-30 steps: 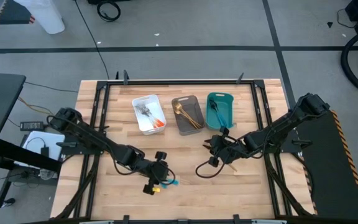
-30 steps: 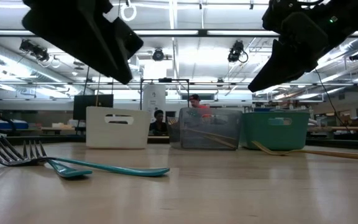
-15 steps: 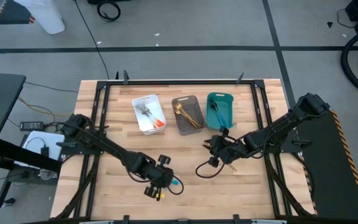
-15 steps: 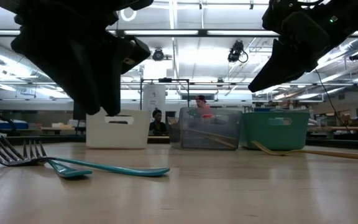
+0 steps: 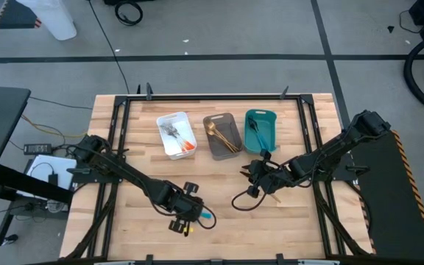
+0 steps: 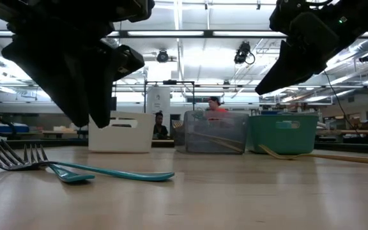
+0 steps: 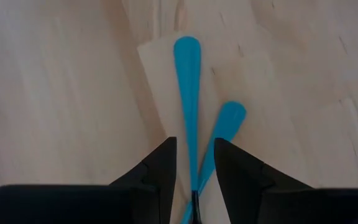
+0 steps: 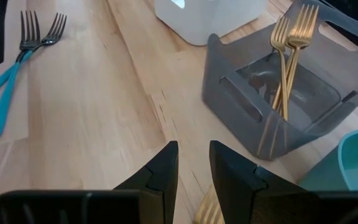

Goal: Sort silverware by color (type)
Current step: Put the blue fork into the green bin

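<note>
Two forks with teal handles and dark heads (image 6: 75, 170) lie side by side on the table near its near edge, also seen as teal forks (image 8: 8, 59) in the right wrist view. My left gripper (image 5: 186, 211) hovers above them, open. In its wrist view my left gripper (image 7: 195, 171) has the two teal handles (image 7: 188, 112) below the gap between its fingers. My right gripper (image 5: 258, 177) waits open, raised over the table's right half. A gold utensil (image 6: 312, 155) lies on the table beneath it. Gold forks (image 8: 288, 56) lean in the grey bin.
Three bins stand in a row at the far side: a white bin (image 5: 175, 135) with orange-handled pieces, a grey bin (image 5: 221, 137) and a teal bin (image 5: 261, 131) with teal-handled pieces. A black cable loop (image 5: 245, 199) hangs by the right arm. People show in the room behind.
My left gripper has come down and moved toward the near edge, until it stands right over the two teal forks. The forks have not moved. My right arm has kept still.
</note>
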{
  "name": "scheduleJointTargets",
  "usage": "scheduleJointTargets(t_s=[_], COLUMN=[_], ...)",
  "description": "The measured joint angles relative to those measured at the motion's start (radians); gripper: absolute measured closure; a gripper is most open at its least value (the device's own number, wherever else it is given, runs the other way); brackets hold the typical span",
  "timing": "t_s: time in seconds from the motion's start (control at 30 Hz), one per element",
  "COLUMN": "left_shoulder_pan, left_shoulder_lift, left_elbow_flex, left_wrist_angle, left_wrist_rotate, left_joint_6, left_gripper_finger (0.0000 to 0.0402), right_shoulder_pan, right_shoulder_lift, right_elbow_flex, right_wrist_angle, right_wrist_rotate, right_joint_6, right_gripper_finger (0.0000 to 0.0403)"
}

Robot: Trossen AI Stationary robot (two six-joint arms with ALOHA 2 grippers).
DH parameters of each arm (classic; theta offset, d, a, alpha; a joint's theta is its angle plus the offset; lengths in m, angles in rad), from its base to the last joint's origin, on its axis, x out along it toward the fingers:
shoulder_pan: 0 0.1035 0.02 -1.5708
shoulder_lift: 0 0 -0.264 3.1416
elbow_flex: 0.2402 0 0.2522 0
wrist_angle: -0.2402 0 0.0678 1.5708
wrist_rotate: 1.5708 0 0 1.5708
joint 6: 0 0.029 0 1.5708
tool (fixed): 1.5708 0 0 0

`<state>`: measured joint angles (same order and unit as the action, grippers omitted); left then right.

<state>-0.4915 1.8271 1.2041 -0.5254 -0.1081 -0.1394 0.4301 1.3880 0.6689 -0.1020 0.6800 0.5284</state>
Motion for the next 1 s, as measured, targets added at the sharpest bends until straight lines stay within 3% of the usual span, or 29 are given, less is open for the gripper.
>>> scheduleJointTargets(t_s=[0.4, 0.83, 1.0], left_shoulder_pan=[0.0, 0.019, 0.018], left_shoulder_lift=[0.082, 0.09, 0.091], left_elbow_flex=[0.0, 0.001, 0.001], left_wrist_angle=[-0.056, -0.071, -0.07], left_wrist_rotate=[0.024, 0.027, 0.034], left_joint_6=[-0.025, -0.032, -0.031], left_gripper_finger=[0.0285, 0.0286, 0.031], right_shoulder_pan=[0.0, 0.0, 0.0], right_shoulder_lift=[0.0, 0.0, 0.0], right_elbow_flex=[0.0, 0.0, 0.0], right_wrist_angle=[0.002, 0.004, 0.003], right_wrist_rotate=[0.0, 0.0, 0.0], right_joint_6=[0.0, 0.0, 0.0], right_gripper_finger=[0.03, 0.03, 0.03])
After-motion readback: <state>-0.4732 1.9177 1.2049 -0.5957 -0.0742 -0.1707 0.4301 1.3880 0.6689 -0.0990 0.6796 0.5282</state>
